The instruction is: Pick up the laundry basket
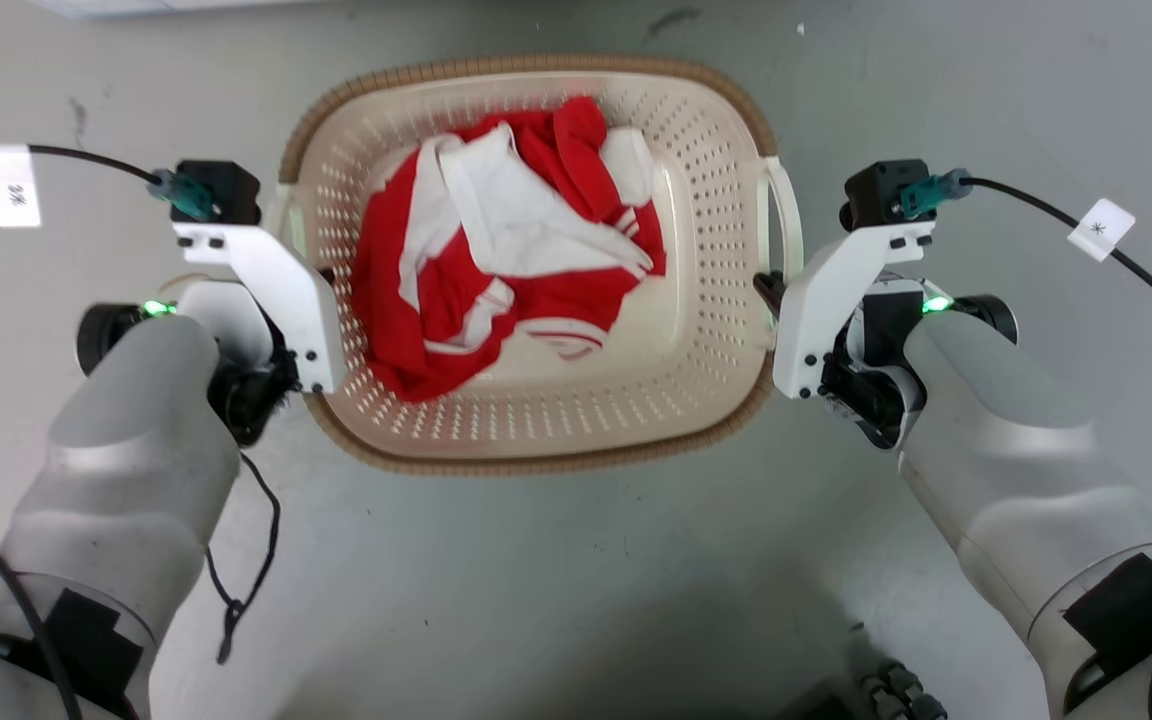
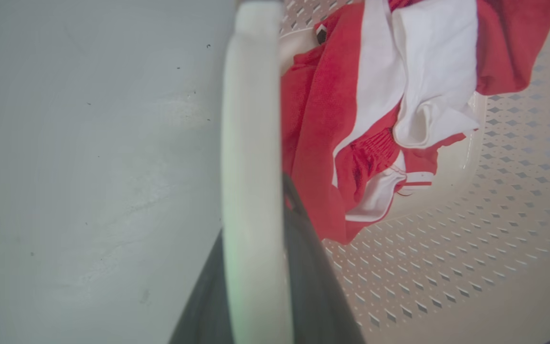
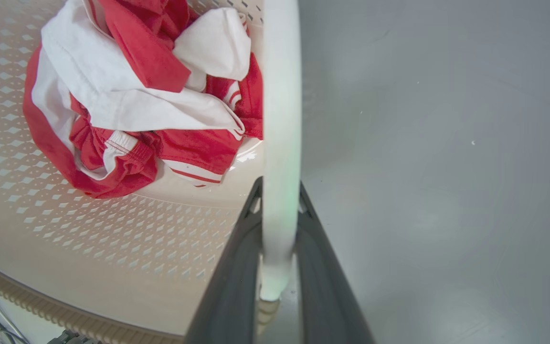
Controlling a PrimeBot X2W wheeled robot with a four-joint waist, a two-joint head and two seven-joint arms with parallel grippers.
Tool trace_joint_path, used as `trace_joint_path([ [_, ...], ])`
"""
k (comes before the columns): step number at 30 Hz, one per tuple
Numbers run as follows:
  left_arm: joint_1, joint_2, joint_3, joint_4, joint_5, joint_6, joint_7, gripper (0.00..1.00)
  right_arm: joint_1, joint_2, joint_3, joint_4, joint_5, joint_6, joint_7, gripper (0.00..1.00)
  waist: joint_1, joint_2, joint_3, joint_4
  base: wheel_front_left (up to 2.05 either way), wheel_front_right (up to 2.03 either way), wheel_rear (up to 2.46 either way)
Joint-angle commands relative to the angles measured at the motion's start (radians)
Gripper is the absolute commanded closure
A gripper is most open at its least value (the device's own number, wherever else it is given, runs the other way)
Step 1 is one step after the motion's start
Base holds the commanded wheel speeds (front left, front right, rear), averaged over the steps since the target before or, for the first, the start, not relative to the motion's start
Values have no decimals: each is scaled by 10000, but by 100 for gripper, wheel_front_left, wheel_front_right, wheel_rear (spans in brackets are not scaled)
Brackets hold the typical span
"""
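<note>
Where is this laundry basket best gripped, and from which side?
Grip the laundry basket by its white left handle and right handle, one gripper from each side; each is a slim bar standing off the wall, which left gripper and right gripper straddle.

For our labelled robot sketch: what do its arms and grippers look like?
The left forearm and right forearm are rounded pale grey shells with black patches. White angular brackets carry black cameras, teal plugs and white-tagged black cables. The fingers are long, dark, tapering.

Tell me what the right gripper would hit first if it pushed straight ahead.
The laundry basket's white handle, already between the right gripper's fingers; beyond it probably the floor, depth unclear.
</note>
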Motion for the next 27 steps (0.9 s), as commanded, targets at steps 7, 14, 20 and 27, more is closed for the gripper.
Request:
trace_joint_path([
  [7,348,-439,-421,-20,-800,-52,727,100,98,150,311,370,355,58,869,100,-1,0,-1303,216,0,0,0],
  [14,878,-646,-739,-5,-1546,-74,1253,100,477,160,410,673,596,59,1950,100,-1,0,-2685,397,0,0,0],
  [20,1350,-746,-955,29,-2148,-76,1711,100,898,76,446,796,719,59,2908,100,-1,0,-3844,540,0,0,0],
  [27,1869,-861,-1121,165,-2727,-76,2111,100,1309,33,391,840,860,61,3910,100,-1,0,-5092,677,0,0,0],
])
